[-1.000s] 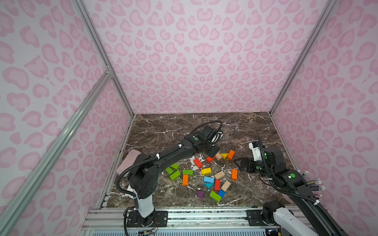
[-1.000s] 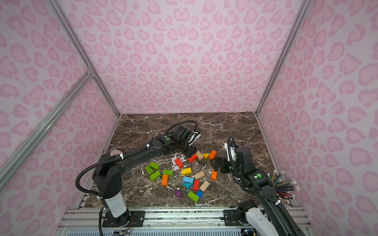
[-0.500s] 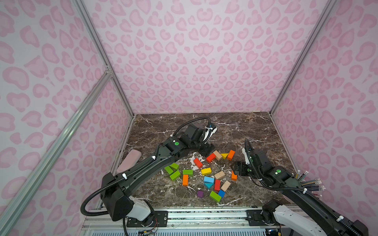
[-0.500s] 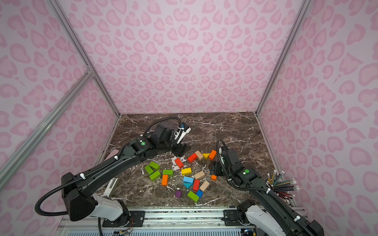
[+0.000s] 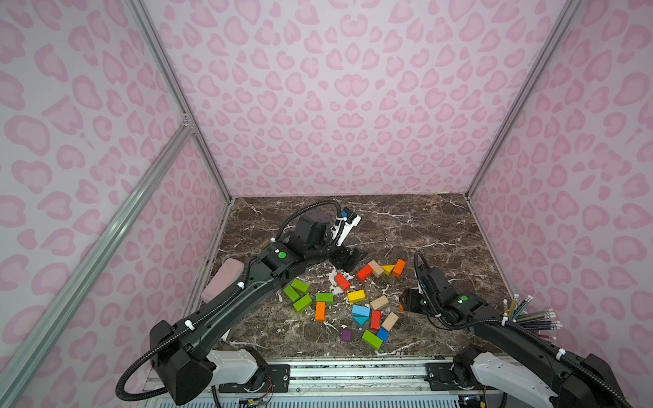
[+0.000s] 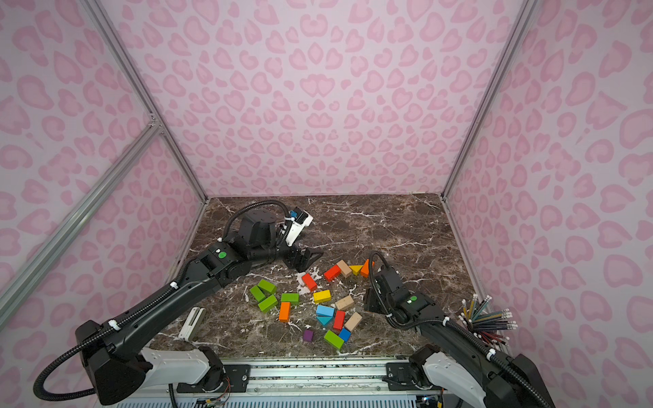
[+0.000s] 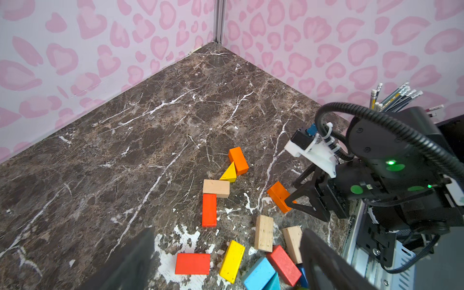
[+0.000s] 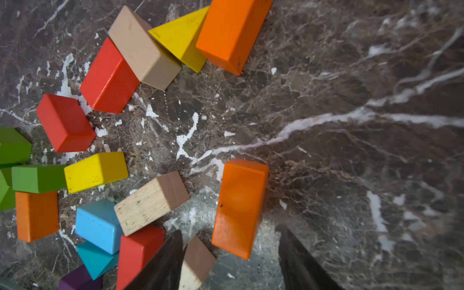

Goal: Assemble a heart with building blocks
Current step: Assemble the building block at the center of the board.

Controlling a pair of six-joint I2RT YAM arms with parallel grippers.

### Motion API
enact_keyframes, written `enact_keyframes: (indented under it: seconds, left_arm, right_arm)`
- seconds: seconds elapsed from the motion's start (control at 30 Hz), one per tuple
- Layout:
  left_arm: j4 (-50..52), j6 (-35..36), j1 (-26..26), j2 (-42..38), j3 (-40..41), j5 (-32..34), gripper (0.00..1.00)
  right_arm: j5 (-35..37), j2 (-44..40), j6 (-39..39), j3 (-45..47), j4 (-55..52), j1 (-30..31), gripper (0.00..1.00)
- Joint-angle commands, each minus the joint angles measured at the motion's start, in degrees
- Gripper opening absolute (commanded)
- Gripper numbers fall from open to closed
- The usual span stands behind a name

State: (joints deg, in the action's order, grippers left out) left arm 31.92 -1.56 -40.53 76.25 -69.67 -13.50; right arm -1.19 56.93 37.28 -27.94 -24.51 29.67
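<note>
Right wrist view: right gripper has swung in from the table's edge and now straddles a lone orange brick. Jaws are narrowing with gaps on both sides, no grip yet. Left gripper has released, spread wide and empty, backed off the red-tan-yellow-orange arc. The brick likely extends that arc. Other blocks lie loose mid-table. No legible writing.
</note>
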Motion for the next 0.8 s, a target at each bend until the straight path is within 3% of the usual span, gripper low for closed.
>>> enact_keyframes:
  seconds: [0.0,0.4,0.77]
  left_arm:
    - [-3.01,-0.37,0.24,-0.31,0.23,-1.12,0.98]
    - [-3.50,-0.55,0.46,0.30,0.41,0.19,0.97]
    - [-3.27,-0.46,0.50,0.48,0.67,0.90,0.98]
  right_arm:
    - [0.98,1.35,0.10,0.34,3.06,0.07,0.60]
    - [0.35,8.63,-2.03,-0.45,3.44,0.21,0.55]
    - [6.03,9.86,1.44,-2.54,-2.63,0.22,0.57]
